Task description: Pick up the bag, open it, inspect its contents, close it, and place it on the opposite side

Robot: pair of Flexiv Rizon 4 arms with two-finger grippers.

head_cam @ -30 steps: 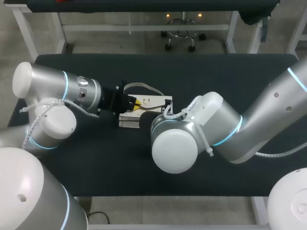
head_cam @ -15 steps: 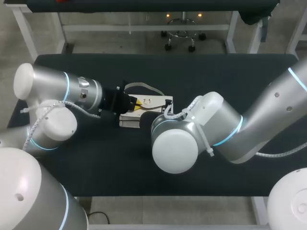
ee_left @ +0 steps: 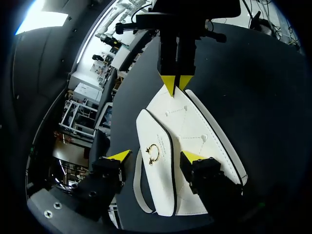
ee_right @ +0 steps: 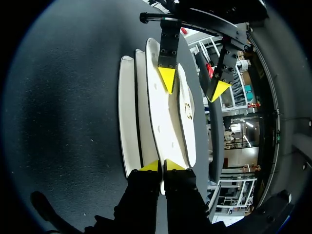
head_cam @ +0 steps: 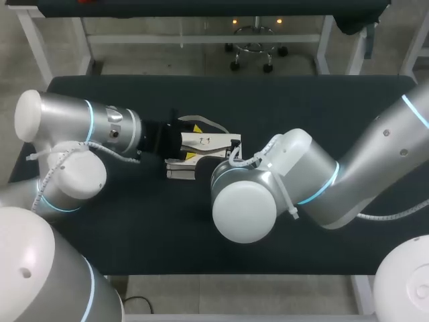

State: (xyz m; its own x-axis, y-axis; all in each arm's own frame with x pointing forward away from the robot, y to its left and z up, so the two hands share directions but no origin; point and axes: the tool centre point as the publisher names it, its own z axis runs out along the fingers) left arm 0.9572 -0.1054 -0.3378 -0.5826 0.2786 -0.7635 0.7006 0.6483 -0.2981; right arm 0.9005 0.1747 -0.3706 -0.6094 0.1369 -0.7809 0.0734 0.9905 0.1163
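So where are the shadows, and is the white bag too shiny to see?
Left wrist view: the flat white leather bag is evenly lit with no glare, and its gold ring clasp shows plainly. Right wrist view: a soft dark shadow lies on the black table beside the bag. Head view: my right arm hides part of the bag; shadows hardly show.

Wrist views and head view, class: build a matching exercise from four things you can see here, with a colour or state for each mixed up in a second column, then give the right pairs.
Column one:
1. left hand
2. right hand
3. clasp
4. table

Column two:
A. gold
B. black
C. shut on the edge of the bag
D. open, one finger to each side of the flap

Pairs: 1-D, 2-C, 3-A, 4-B.
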